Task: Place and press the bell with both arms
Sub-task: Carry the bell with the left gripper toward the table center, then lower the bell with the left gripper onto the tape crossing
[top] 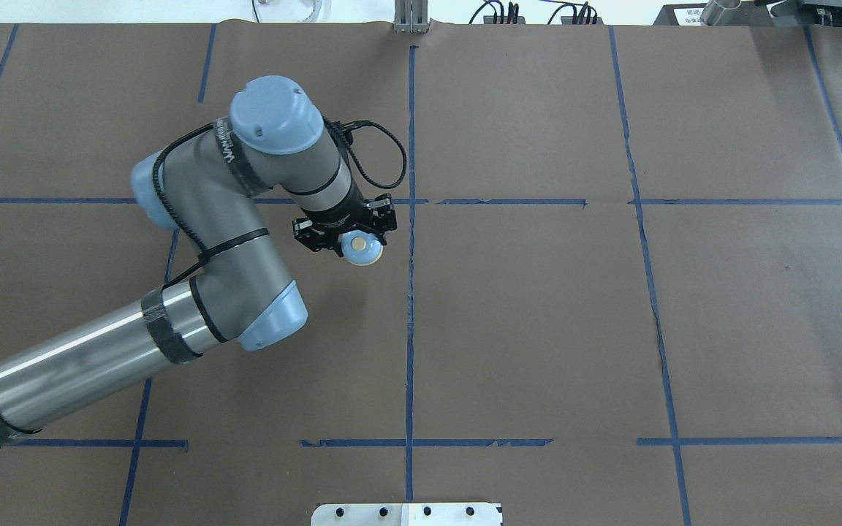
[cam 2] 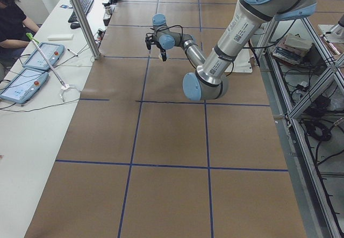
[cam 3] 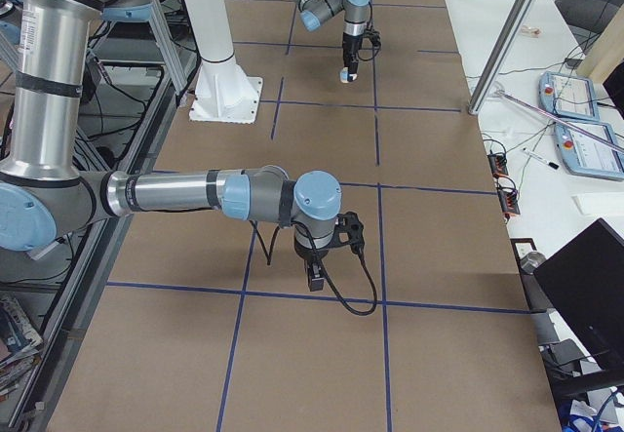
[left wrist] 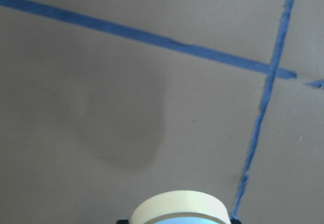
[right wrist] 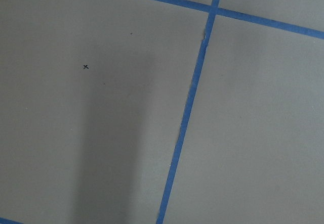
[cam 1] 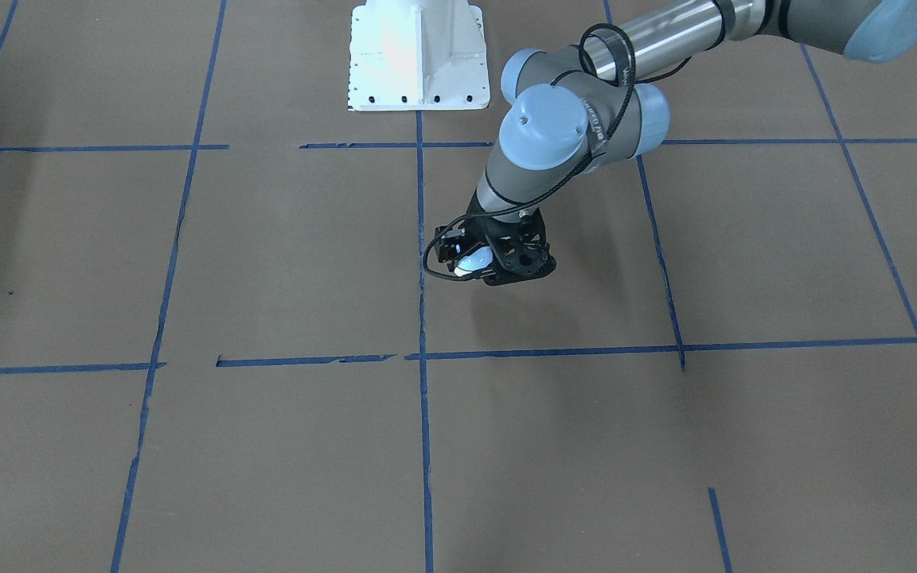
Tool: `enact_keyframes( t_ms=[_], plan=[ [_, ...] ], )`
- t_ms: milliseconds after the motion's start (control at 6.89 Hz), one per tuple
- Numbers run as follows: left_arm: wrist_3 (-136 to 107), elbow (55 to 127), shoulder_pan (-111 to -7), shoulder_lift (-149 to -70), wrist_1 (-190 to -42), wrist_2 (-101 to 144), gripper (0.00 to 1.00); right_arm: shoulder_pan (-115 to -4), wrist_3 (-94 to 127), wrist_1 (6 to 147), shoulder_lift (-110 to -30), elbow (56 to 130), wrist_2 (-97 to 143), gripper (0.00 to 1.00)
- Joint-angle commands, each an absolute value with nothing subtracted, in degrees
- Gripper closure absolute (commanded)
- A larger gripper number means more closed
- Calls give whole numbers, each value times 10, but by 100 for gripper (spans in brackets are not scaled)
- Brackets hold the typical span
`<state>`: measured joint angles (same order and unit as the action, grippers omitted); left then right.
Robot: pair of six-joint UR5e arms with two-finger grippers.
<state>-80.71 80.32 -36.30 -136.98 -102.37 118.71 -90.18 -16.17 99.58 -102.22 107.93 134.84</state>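
A brown-paper bench (top: 538, 329) marked into squares with blue tape. The left arm (top: 245, 219) reaches in toward the middle, and its left pincer (top: 344, 232) is closed around the bell (top: 361, 248), a small light-blue dome with a cream button facing up. The bell hangs just beside the central blue tape line (top: 410, 314), on the left arm's side of it. A soft shadow on the paper beneath suggests it is lifted clear of the surface and not yet set down. The right arm (cam 3: 195, 193) shows only in the side view from the bench's right end, well apart from the bell. Its right pincer (cam 3: 314, 274) points down near a tape crossing, and I cannot tell whether it is wide or narrow. The step in hand looks like the placing: the bell is carried but not delivered. The next move likely calls for lowering it until the cream base ring sits flat, then letting go without tipping it. After that, the right arm would need to travel across and come down squarely on the button.
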Motion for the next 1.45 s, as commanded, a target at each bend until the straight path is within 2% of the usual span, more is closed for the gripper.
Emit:
enact_keyframes(
  t_ms=[0, 290, 580, 725, 870, 1015, 1305],
  plan=[
    [-812, 661, -363, -1457, -1079, 1165, 91, -902, -162, 996, -1022, 1079, 1348, 0],
    [-814, 586, -363, -1494, -1122, 1137, 91, -902, -162, 996, -1022, 1079, 1348, 0],
    [-815, 564, -371, -1500, -1131, 1126, 89, -902, -162, 996, -1021, 1078, 1347, 0],
    [-815, 536, -380, -1511, -1152, 1124, 81, -902, -162, 996, -1021, 1078, 1347, 0],
    [-813, 520, -380, -1515, -1169, 1124, 35, -902, -162, 996, -1021, 1078, 1348, 0],
    [-809, 513, -379, -1518, -1175, 1124, 0, -902, -162, 996, -1021, 1078, 1347, 0],
    [-809, 512, -379, -1522, -1175, 1124, 0, -902, -162, 996, -1020, 1078, 1347, 0]
  ],
)
